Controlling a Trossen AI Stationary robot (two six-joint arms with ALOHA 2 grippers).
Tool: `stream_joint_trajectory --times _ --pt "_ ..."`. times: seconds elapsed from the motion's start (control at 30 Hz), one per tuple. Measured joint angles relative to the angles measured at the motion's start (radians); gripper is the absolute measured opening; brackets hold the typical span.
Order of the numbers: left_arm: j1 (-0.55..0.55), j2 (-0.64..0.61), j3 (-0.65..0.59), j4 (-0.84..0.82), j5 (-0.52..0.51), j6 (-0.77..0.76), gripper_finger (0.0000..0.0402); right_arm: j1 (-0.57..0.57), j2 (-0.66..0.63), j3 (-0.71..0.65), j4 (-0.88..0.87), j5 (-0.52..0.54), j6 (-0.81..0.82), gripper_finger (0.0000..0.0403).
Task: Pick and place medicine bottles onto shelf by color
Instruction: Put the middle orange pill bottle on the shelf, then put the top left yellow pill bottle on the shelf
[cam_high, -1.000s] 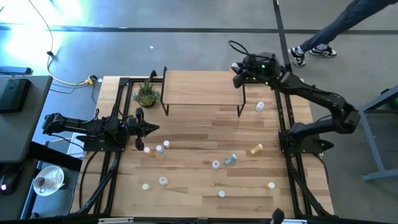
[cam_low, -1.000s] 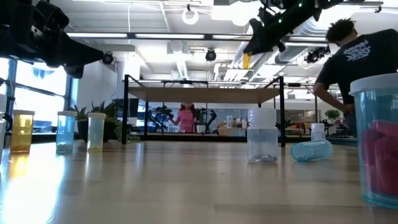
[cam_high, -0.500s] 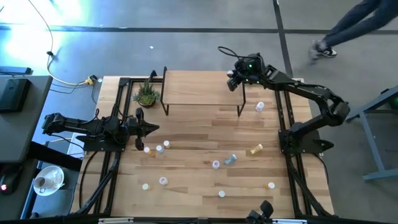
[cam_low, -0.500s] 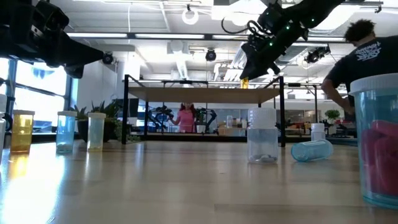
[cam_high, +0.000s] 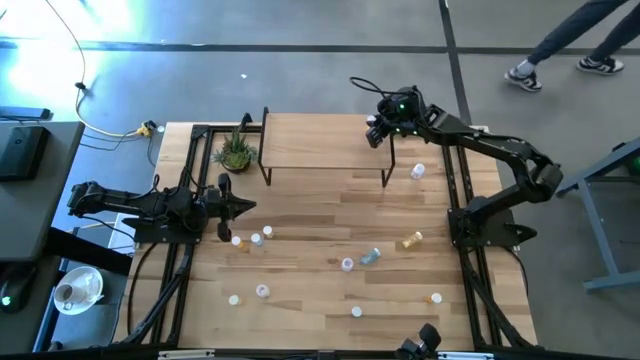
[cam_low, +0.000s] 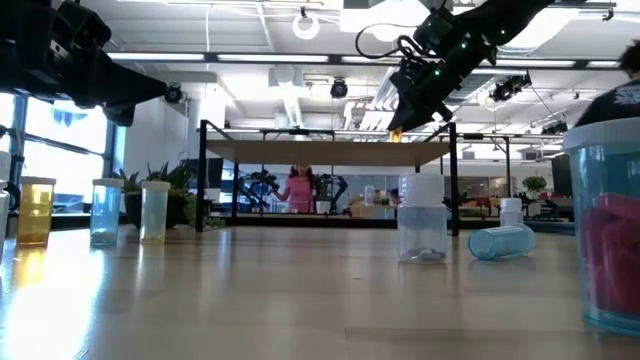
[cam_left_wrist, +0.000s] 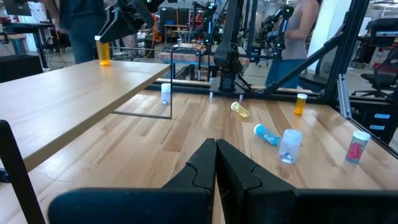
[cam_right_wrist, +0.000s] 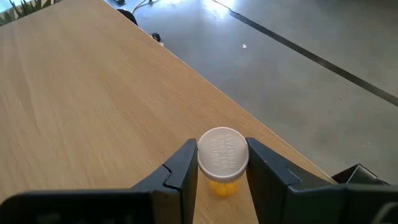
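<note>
My right gripper (cam_high: 373, 128) is over the far right corner of the shelf (cam_high: 320, 145) and is shut on a yellow bottle with a white cap (cam_right_wrist: 222, 152). The bottle also shows in the left wrist view (cam_left_wrist: 103, 51) and in the low view (cam_low: 395, 130), at the shelf top (cam_low: 330, 148). My left gripper (cam_high: 240, 207) is shut and empty at the table's left side, next to three upright bottles (cam_high: 257, 238). Several more bottles stand or lie on the table, among them a yellow one (cam_high: 410, 241) and a blue one (cam_high: 370, 256) on their sides. My right gripper pinches the yellow bottle's white cap (cam_right_wrist: 205, 155) between its two fingers (cam_right_wrist: 186, 165), one on each side. The fingers come from above, slanting down. The bottle stands upright below them, its base at the shelf's wood top (cam_right_wrist: 93, 93); whether it touches I cannot tell.
A small potted plant (cam_high: 236, 152) stands by the shelf's left end. A pale bottle (cam_high: 418, 172) stands by the shelf's right legs. More bottles are near the front edge (cam_high: 356, 312). A person (cam_high: 570, 40) walks on the floor beyond the far right corner.
My right gripper has moved a little toward the table's left and down with the yellow bottle, bringing it from above the shelf to the shelf top at the far right corner. It has then kept still. The person behind the table has walked on.
</note>
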Motion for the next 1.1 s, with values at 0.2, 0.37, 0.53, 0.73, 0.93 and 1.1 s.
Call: stream_joint_trajectory --times 0.2,0.37,0.53,0.73,0.93,1.1 --pt "0.0 0.0 0.0 0.0 0.0 0.0 0.0001 0.002 0.0 0.0 -0.004 0.016 0.0 0.0122" --pt "0.0 0.0 0.0 0.0 0.0 0.0 0.0001 0.003 0.002 -0.002 -0.012 0.023 -0.006 0.0165" --pt "0.0 0.0 0.0 0.0 -0.015 0.0 0.0001 0.003 0.001 -0.002 0.002 0.023 -0.008 0.0193" --pt "0.0 0.0 0.0 -0.001 -0.019 0.012 0.0011 0.003 -0.003 -0.002 0.007 0.023 -0.008 0.0201" --pt "0.0 0.0 0.0 -0.012 -0.022 0.044 0.0058 0.002 -0.057 -0.002 0.038 0.023 -0.015 0.0202" --pt "0.0 0.0 0.0 -0.016 -0.022 0.044 0.0108 0.003 -0.125 -0.002 0.033 0.023 -0.034 0.0202"
